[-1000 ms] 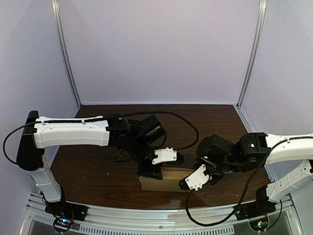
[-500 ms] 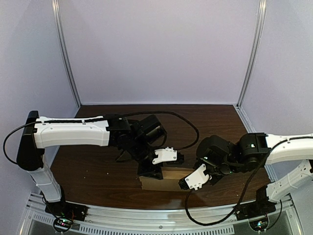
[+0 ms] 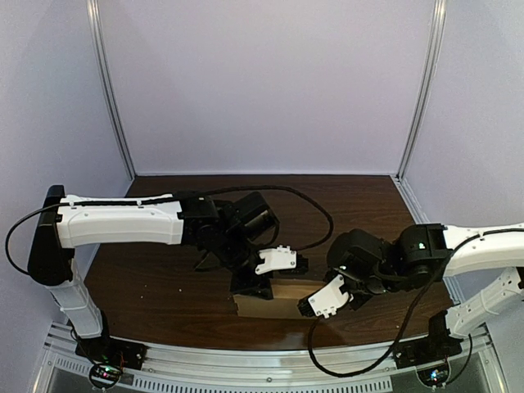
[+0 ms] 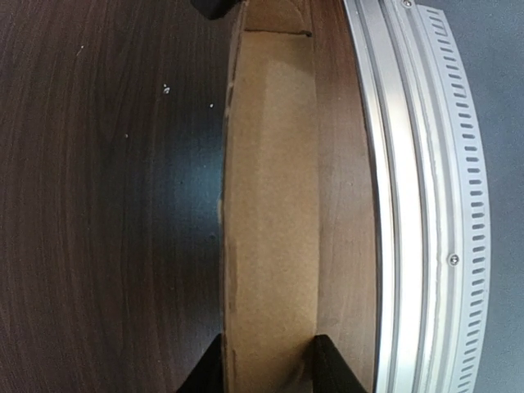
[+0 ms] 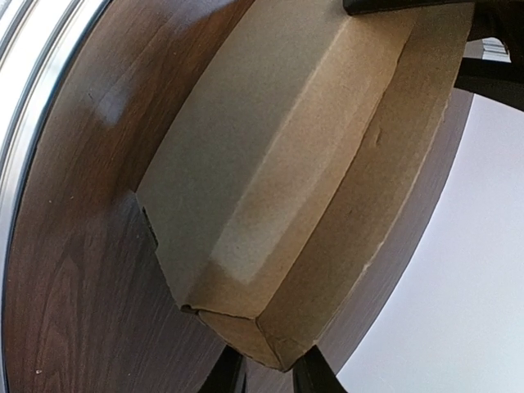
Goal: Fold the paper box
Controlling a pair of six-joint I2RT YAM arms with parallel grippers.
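**Paper box held at both ends by the near rail**

A ribbed metal rail (image 3: 270,360) runs along the near edge of the tabletop (image 3: 155,286). Just beyond it lies the paper box (image 3: 278,301), brown cardboard, its long side parallel to the rail with a thin strip of dark wood between them. The left hand (image 3: 250,286) comes down on the box's left end. In its wrist view the two dark fingers (image 4: 206,370) stand fairly wide apart, pressed against either side of the box. The right hand (image 3: 308,308) meets the right end. Its fingers (image 5: 314,370) are nearly together, pinching the box's corner between them. One long wall of the box stands folded up. Farther back, a black cable (image 3: 319,211) loops over the bare wood, and beyond that rises the pale back wall (image 3: 262,90).
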